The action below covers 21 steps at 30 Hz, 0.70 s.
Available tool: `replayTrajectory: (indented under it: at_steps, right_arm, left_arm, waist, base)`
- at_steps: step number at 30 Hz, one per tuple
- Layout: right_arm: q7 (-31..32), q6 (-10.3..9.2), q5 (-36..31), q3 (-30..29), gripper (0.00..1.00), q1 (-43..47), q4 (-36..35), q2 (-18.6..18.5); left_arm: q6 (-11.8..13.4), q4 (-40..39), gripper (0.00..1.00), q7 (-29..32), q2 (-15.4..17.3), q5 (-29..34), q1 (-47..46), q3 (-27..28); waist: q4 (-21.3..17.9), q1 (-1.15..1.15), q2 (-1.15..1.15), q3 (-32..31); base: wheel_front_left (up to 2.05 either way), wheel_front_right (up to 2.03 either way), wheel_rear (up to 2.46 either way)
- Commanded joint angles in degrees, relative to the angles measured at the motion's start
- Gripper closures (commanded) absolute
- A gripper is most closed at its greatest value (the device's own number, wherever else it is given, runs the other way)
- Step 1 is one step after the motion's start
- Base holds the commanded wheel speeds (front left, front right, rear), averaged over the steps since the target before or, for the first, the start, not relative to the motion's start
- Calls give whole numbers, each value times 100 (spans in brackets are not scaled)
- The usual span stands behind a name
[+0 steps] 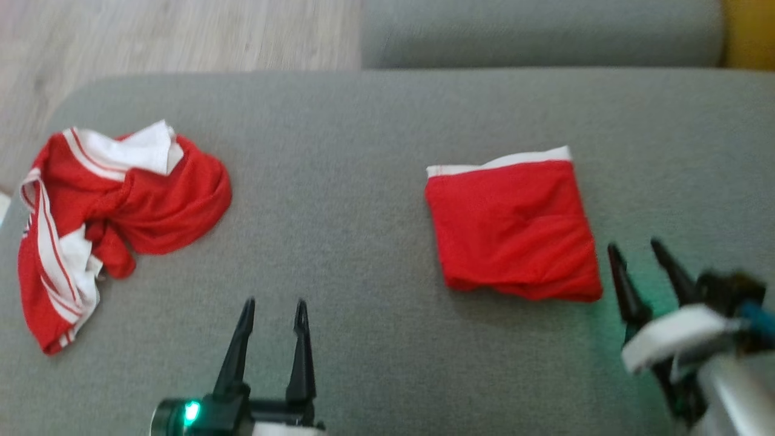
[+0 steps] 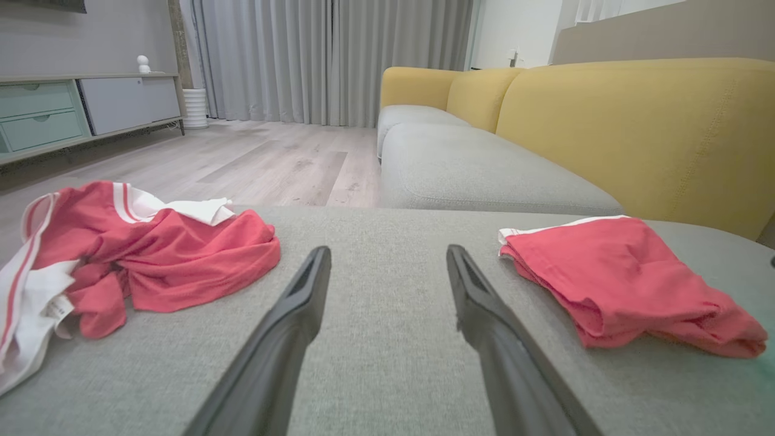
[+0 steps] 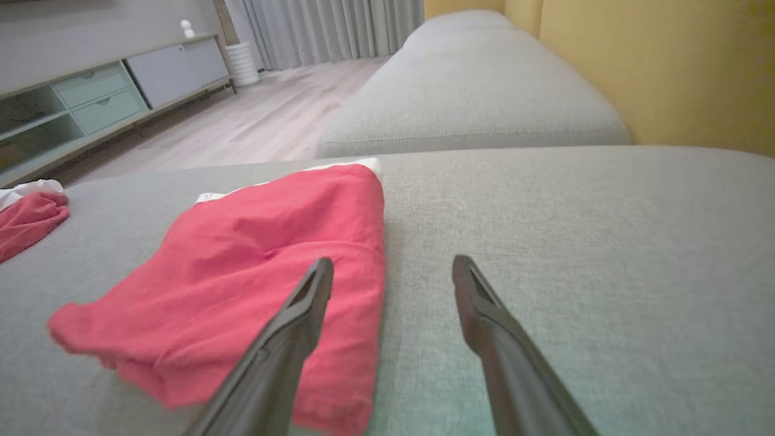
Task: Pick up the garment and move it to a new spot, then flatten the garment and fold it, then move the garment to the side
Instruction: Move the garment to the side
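Observation:
A folded red garment (image 1: 514,227) with a white band along its far edge lies flat on the grey cushion (image 1: 363,151); it appears at the right in the left wrist view (image 2: 623,278) and at the left in the right wrist view (image 3: 242,266). A second, crumpled red and white garment (image 1: 103,212) lies at the cushion's left end (image 2: 121,254). My left gripper (image 1: 275,306) is open near the front edge, between the two garments, holding nothing. My right gripper (image 1: 634,247) is open just right of the folded garment's near right corner, empty.
Beyond the grey cushion is a second grey seat cushion (image 2: 472,169) with yellow backrests (image 2: 636,121). Wooden floor (image 2: 242,157), a low cabinet (image 2: 72,112) and curtains (image 2: 327,60) lie farther off. Bare cushion stretches right of the folded garment (image 3: 575,242).

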Motion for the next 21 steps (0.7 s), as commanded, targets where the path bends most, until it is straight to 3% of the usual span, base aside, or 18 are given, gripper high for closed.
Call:
replayTrajectory:
  at_steps: [1,8,9,10,11,12,16,21]
  right_arm:
    - [195,-4,269,188,0,-467,-3,-201]
    - [1108,-4,1387,789,0,-1237,664,-538]
    - [1219,-4,1562,899,41,-1278,725,-560]
    - [1219,-4,1562,899,41,-1278,725,-560]
    - [1320,-4,1757,1015,66,-1304,755,-569]
    - [1382,-4,1972,1106,100,-1325,756,-572]
    - [1207,-4,2361,1342,100,-1434,756,-760]
    - [919,-4,2376,1490,100,-1678,803,-1204]
  left_arm:
    - [65,-208,0,-25,-31,-9,-293,101]
    - [162,-194,0,-25,-31,-50,-596,-124]
    - [181,-190,0,-25,-31,-60,-626,-151]
    - [181,-190,0,-25,-31,-60,-626,-151]
    - [203,-187,0,-25,-31,-72,-651,-173]
    - [229,-188,0,-25,-31,-87,-671,-188]
    - [303,-200,0,-25,-31,-143,-707,-205]
    - [333,-250,0,-25,-31,-114,-785,-194]
  waist:
    - [95,-2,0,292]
    - [223,-2,0,659]
    - [234,-2,0,687]
    - [234,-2,0,687]
    - [238,-2,0,714]
    - [233,-2,0,738]
    - [110,-2,0,817]
    - [-286,-2,0,988]
  base:
    - [0,0,0]
    - [0,0,0]
    - [0,0,0]
    - [0,0,0]
    - [0,0,0]
    - [0,0,0]
    - [0,0,0]
    - [0,0,0]
